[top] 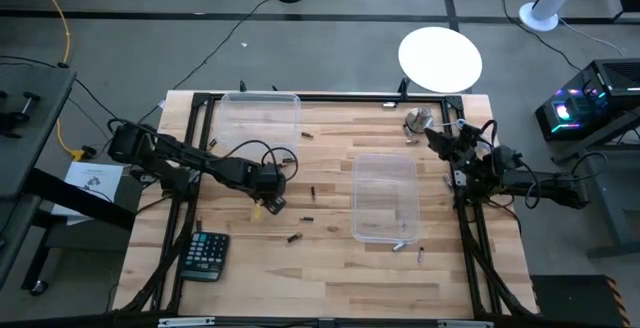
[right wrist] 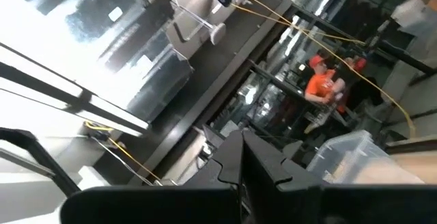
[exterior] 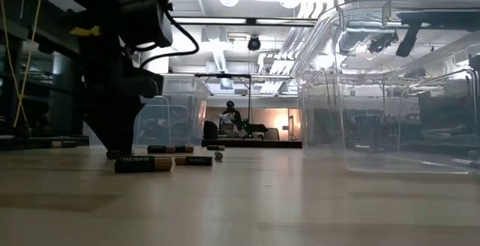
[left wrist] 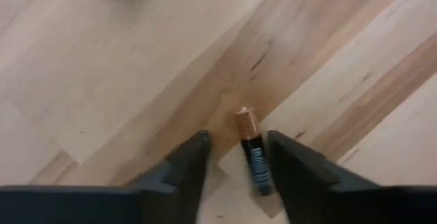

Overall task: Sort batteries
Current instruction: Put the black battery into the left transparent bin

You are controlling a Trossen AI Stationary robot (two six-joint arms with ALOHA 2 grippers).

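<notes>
The battery [left wrist: 251, 150] lay flat on the bench [top: 330, 278], between the left gripper's [left wrist: 235, 157] fingers, copper end pointing away from the wrist. Dark body w/ a copper cap, small cylinder; label too small to read. It sat closer to one finger than the other, apparently touching that one, a gap showing on the other side. Fingers were partway apart around it, not clamped.

I judged this as the pick step: L arm down over a stray cell near bench centre, grasp not made. Next move, I reckoned, needed the fingers to squeeze square on the body, then lift & carry to a bin [top: 385, 196]. Off-centre cell could roll or skew as the fingers meet it.

More batteries [top: 293, 237] lay scattered on the bench, a few beside the near bin. A second bin [top: 261, 118] sat at the far edge; calculator [top: 205, 255] at the near-left corner.

R gripper [top: 447, 133] waited at the far right edge, fingers closed, empty as far as I could see.
</notes>
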